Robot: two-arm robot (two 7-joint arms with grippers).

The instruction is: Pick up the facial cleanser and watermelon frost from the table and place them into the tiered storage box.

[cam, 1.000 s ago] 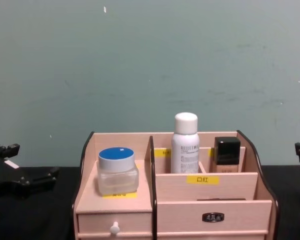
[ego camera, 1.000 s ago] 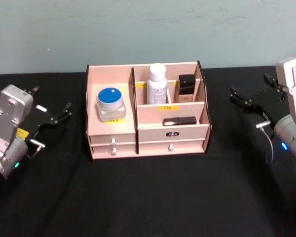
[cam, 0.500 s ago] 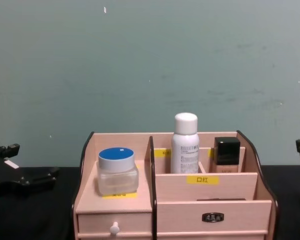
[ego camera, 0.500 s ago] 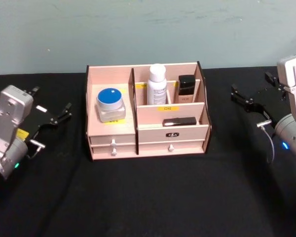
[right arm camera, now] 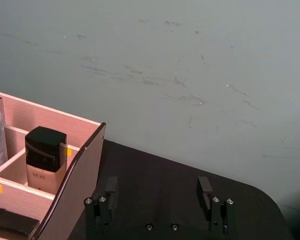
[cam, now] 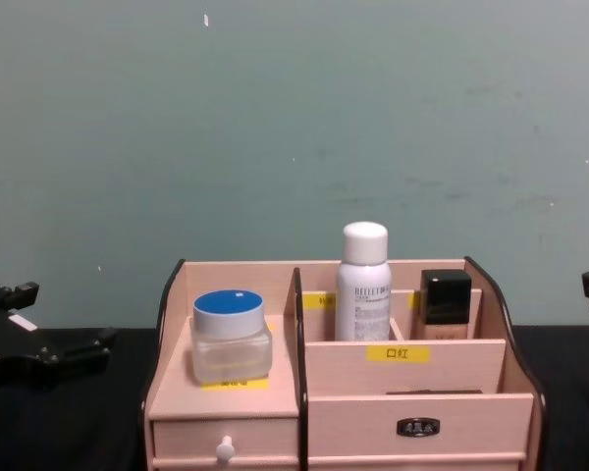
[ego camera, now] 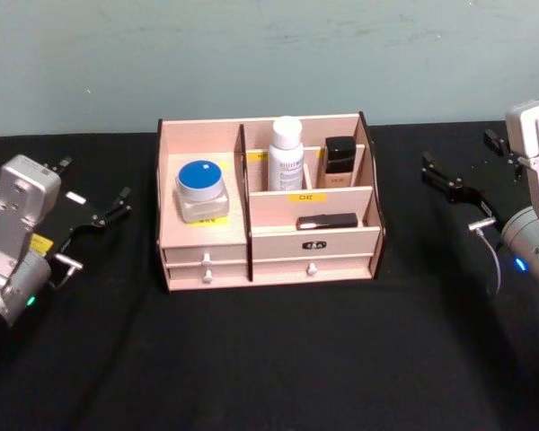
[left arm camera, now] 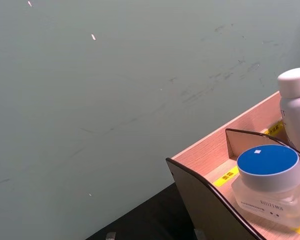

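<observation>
Head view high, looking down, chest view low, level, both facing tiered storage box (ego camera: pixel 269 202).

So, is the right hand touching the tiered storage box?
Apart. In the head view the right hand sits beside the tiered storage box, with a strip of bare black table between them.

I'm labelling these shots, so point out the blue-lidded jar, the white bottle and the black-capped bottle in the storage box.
blue-lidded jar (ego camera: pixel 201 181), head view, on the blue lid.
white bottle (cam: pixel 363 287), chest view, on the labelled body.
black-capped bottle (right arm camera: pixel 45 149), right wrist view, on the black cap.
</observation>
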